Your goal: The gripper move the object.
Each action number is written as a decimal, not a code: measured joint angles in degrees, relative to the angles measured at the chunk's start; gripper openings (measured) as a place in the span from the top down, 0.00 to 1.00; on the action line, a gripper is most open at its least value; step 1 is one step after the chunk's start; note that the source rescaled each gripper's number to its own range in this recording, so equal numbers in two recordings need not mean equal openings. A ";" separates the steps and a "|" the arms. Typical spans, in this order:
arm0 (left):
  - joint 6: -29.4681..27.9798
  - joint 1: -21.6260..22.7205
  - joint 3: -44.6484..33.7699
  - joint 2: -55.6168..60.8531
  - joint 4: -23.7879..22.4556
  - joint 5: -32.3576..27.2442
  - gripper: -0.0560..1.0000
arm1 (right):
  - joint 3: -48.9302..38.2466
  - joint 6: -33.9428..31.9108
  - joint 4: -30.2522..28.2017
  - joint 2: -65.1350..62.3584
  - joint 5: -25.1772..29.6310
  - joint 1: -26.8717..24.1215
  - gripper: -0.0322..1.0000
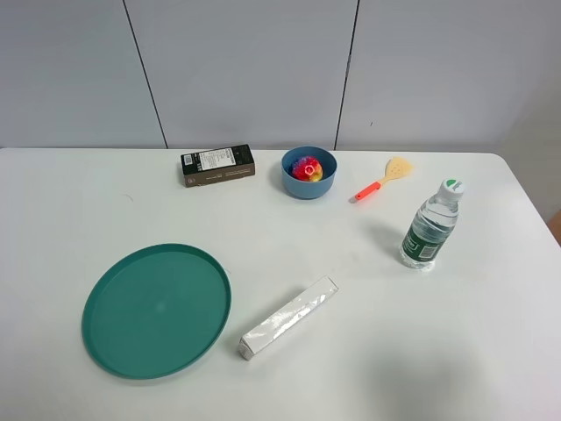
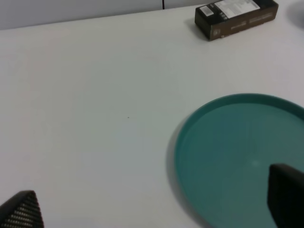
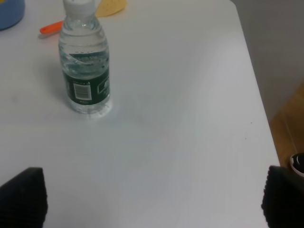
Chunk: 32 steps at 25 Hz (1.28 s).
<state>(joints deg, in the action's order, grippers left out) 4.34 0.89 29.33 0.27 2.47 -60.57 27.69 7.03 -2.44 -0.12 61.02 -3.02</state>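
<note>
White table [image 1: 105,202] against a wall of pale grey panels; the high view shows no arm over it.

Nearest the front edge: a teal plate [image 1: 157,309] at front left, bare. Just to its right a long silver box [image 1: 288,318] lies flat, angled, close to the plate rim but not touching.

Mid-right: a water bottle [image 1: 430,226] stands upright, white cap, dark green label.

Far row, left to right: a black carton [image 1: 217,165] on its side, a blue bowl [image 1: 308,172], a spatula [image 1: 384,180] with yellow head and orange-red handle. The 3 sit apart from one another.

Ball [image 1: 307,168]: inside the blue bowl, red and yellow patches showing, resting below the rim.

Left gripper [image 2: 156,213]: only 2 dark fingertips show at the frame corners of its wrist view, set wide apart, nothing between them; one tip overlaps the plate [image 2: 237,156] in that view, the carton [image 2: 236,18] beyond.

Right gripper [image 3: 154,199]: 2 dark fingertips likewise spread wide, nothing held, over bare table near the right edge, with the bottle [image 3: 85,71] beyond.
</note>
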 joint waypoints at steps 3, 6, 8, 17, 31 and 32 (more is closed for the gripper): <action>0.00 0.00 0.00 0.00 0.00 0.00 0.00 | 0.00 0.00 0.00 0.00 0.00 0.00 0.27; 0.00 0.00 0.00 0.00 0.00 0.00 0.00 | 0.00 0.00 0.00 0.00 0.00 0.00 0.27; 0.02 0.00 0.00 0.00 0.00 0.00 0.00 | 0.00 0.00 0.00 0.00 0.00 0.00 0.27; 0.02 0.00 0.00 0.00 0.00 0.00 0.00 | 0.00 0.00 0.00 0.00 0.00 0.00 0.27; 0.02 0.00 0.00 0.00 0.00 0.00 0.00 | 0.00 0.00 0.00 0.00 0.00 0.00 0.27; 0.02 0.00 0.00 0.00 0.00 0.00 0.00 | 0.00 0.00 0.00 0.00 0.00 0.00 0.27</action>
